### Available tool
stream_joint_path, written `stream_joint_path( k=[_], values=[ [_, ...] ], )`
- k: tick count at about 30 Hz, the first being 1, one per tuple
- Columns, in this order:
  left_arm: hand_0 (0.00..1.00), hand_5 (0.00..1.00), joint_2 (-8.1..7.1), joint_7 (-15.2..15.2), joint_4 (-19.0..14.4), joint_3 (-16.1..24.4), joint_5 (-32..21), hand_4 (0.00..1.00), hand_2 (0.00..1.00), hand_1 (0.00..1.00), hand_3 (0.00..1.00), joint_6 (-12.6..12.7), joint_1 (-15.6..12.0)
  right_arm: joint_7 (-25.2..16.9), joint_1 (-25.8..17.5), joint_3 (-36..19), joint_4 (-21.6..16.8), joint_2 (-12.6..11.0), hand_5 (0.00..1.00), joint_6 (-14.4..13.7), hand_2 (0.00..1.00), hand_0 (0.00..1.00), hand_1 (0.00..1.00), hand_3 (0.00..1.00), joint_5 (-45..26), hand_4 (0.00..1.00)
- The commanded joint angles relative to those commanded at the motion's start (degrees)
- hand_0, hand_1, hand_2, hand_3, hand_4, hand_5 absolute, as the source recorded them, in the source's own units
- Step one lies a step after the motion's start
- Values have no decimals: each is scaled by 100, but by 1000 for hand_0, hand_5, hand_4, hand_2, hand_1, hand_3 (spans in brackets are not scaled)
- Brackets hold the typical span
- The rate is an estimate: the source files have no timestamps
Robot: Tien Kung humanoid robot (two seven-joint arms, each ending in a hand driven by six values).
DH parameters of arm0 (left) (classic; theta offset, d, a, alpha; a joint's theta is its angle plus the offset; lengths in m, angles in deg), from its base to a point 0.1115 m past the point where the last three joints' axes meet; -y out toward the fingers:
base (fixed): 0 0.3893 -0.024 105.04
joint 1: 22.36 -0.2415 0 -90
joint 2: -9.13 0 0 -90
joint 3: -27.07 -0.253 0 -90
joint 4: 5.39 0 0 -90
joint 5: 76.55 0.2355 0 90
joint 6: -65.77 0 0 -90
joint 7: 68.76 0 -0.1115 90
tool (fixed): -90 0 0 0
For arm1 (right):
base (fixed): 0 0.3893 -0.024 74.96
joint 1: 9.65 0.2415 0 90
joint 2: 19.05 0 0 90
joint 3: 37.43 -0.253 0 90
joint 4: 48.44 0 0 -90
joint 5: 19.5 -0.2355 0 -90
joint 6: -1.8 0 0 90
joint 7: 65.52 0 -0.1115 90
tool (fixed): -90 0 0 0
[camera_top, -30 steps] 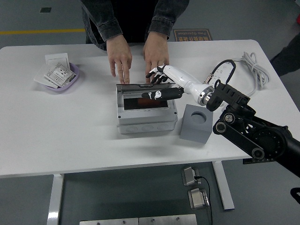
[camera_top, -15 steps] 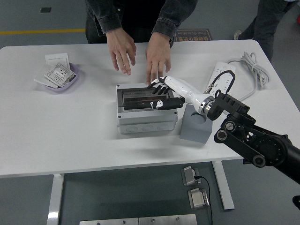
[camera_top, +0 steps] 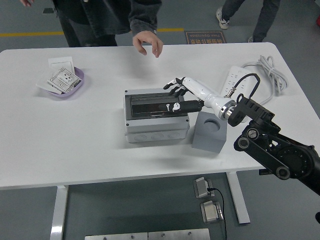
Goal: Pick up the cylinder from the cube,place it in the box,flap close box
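The grey box stands mid-table with its dark flap lying flat over the top. My right hand rests at the flap's right end, fingers spread and thumb on the lid, holding nothing. The grey cube stands just right of the box, and its round top hole shows no cylinder. The cylinder is not visible anywhere. A person's hand hovers at the far table edge, away from the box.
A purple bowl of packets and a white card sit at the far left. A white power strip with coiled cable lies at the far right. Another person walks behind the table.
The flap came down from half raised to flat on the box. Both of the person's hands left the box, and one pulled back past the far edge. My right hand stayed on the lid.
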Motion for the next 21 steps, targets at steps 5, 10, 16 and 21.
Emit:
stream_joint_path(
  k=[5, 10, 16, 21],
  values=[
    [650, 573, -29, -10, 0, 52, 30, 801, 676, 703, 727, -3, -35, 83, -479, -661, -488, -106, 600, 43, 640, 612, 562, 737, 352, 948],
    [650, 574, -43, -22, 0, 112, 62, 801, 676, 704, 727, -4, -77, -2, -1099, -1476, -974, -110, 599, -50, 640, 611, 560, 737, 507, 946],
    [651, 574, -34, -26, 0, 146, 76, 801, 676, 704, 727, -10, -119, -312, -1829, -2532, -1076, 117, 601, -290, 637, 611, 560, 736, 212, 948],
    [651, 574, -46, -24, 0, 176, 99, 801, 675, 704, 727, -13, -135, -515, -2362, -3364, -1087, 344, 599, -368, 637, 609, 557, 731, -337, 947]
  ],
)
